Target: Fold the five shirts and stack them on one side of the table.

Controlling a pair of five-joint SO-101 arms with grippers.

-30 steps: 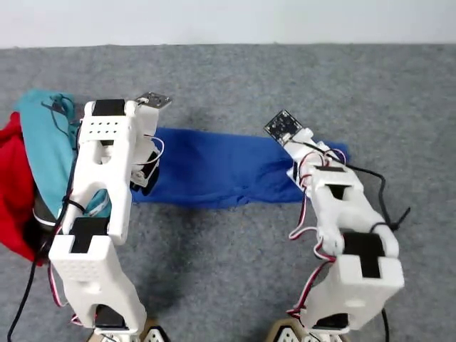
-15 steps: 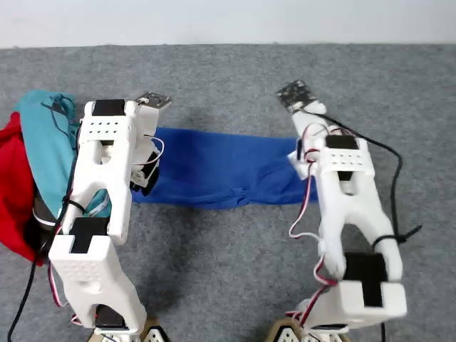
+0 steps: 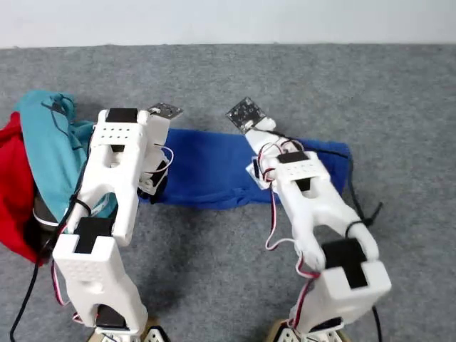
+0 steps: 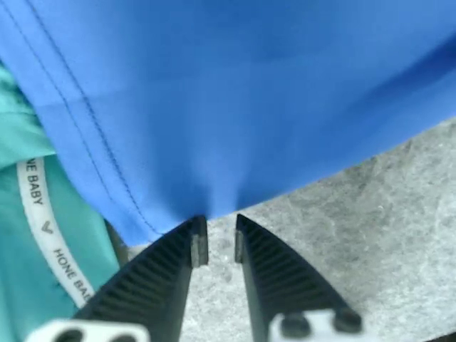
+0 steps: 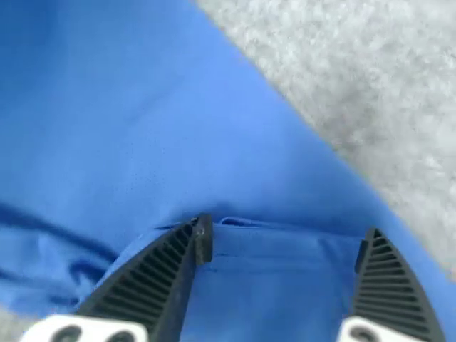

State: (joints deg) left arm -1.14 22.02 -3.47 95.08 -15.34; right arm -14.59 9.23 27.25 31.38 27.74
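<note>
A blue shirt [image 3: 214, 167] is lying stretched out in a long band across the middle of the grey counter [image 3: 214, 285], running from one arm to the other. The left arm [image 3: 114, 178] is reaching over the band's left end. In its wrist view the left gripper [image 4: 215, 239] is nearly shut at the shirt's edge: the two jaws are sitting almost together with a small empty gap between their tips, and the cloth is lying flat just above them. The stitched hem is running off to one side of the jaws, and bare counter is showing past the shirt's edge.

The right arm [image 3: 306, 199] is leaning over the band's right part, and some blue cloth is showing beyond it on the far right. The right gripper [image 5: 285, 242] is hanging released, its jaws spread wide over the blue cloth, with a folded edge of the shirt lying between their tips.

At the left side of the counter a teal shirt [image 3: 50, 149] is lying bunched on top of a red shirt [image 3: 14, 185]. The teal one is touching the blue shirt's left end, and its white neck tape [image 4: 39, 221] is showing in the left wrist view.
</note>
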